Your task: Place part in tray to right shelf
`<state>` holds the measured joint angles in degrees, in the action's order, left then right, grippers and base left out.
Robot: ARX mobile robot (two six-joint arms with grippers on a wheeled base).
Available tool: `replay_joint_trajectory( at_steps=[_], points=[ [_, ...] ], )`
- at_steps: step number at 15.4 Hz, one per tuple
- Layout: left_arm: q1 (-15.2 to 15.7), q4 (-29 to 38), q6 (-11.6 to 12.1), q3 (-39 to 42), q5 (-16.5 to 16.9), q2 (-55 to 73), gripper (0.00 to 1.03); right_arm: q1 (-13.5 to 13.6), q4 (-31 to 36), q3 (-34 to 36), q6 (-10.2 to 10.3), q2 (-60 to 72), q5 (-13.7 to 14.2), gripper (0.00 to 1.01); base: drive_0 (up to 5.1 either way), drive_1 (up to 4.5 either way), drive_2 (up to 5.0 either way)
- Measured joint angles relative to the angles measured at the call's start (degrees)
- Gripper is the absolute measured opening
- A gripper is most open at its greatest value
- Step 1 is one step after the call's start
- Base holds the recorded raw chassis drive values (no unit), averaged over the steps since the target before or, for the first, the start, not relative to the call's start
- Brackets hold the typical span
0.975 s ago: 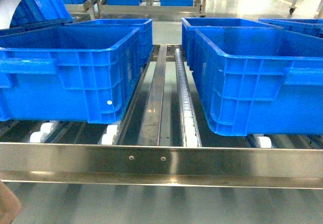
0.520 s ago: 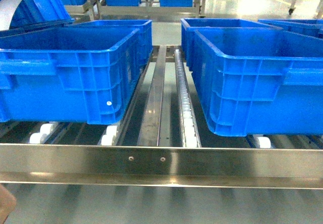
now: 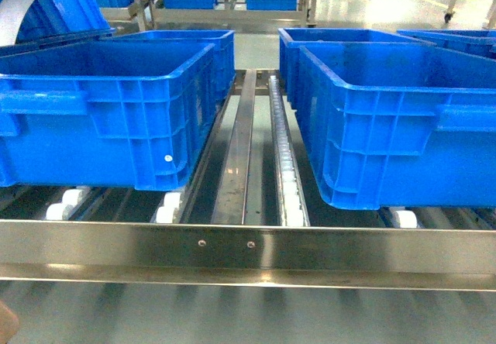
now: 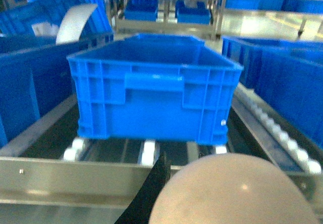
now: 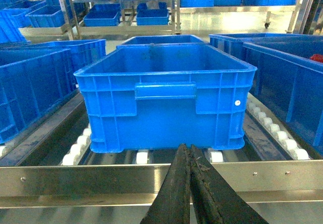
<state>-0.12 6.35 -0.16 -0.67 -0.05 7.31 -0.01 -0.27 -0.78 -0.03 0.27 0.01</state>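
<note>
Head view: a silver steel-framed flow rack (image 3: 248, 245) with a brushed metal front rail spans the frame. Two large open blue plastic crates stand at its front, the left crate (image 3: 108, 111) and the right crate (image 3: 395, 127), well apart; a central roller track (image 3: 284, 166) of small white rollers runs between them. A second crate stands directly behind each, giving four on this level, and the edge of a further one shows at far right. A tan rounded edge shows at the bottom-left corner; it is too small to identify.

Left wrist view: a beige glossy plastic dustpan-shaped tray (image 4: 234, 191) fills the lower right, its domed surface just before the front rail. The left gripper (image 4: 151, 196) shows only as one dark finger beside the tray; it is nearly closed, most likely gripping the tray.

Right wrist view: the right gripper (image 5: 190, 193) has its two dark fingers pressed together, clenched on nothing, pointing at the rail.

The small blue part appears in no view.
</note>
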Motion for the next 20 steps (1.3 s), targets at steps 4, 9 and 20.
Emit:
replay_joint_trajectory(
  at_steps=[4,9,20],
  points=[
    [0.0,-7.3,0.1,0.0,0.0,-6.7,0.12,0.0,0.1,0.0,0.0,0.0,0.0,0.02,0.0,0.0,0.0],
    [0.0,-6.8,0.1,0.0,0.0,-6.7,0.12,0.0,0.0,0.0,0.0,0.0,0.0,0.45,0.0,0.0,0.0],
    [0.0,-6.8,0.1,0.0,0.0,-6.7,0.12,0.0,0.0,0.0,0.0,0.0,0.0,0.98,0.0,0.0,0.0]
  ],
)
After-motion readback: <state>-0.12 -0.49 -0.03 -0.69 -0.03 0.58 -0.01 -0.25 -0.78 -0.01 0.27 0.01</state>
